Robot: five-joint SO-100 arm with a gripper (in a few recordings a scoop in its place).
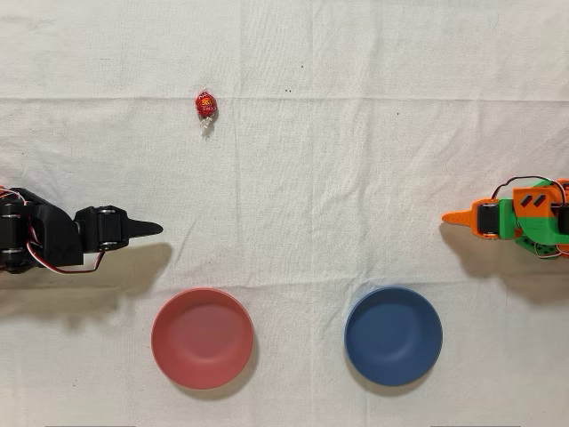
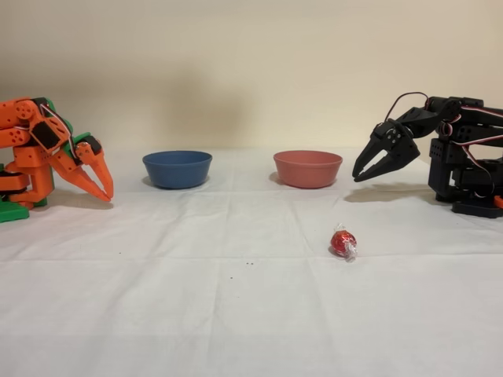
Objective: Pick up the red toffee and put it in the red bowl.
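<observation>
The red toffee (image 2: 343, 242) lies on the cloth, well apart from the red bowl (image 2: 307, 168); the hand (image 2: 363, 174) is fully shut, holding nothing.

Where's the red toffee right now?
The red toffee lies on the white cloth, upper left in the overhead view, apart from both bowls. In the fixed view it lies right of centre, in front of the red bowl.

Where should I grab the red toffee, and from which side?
Grip the round foil body of the red toffee, coming straight down from above. It lies alone on the cloth, and its thin clear tail looks too flimsy to hold.
</observation>
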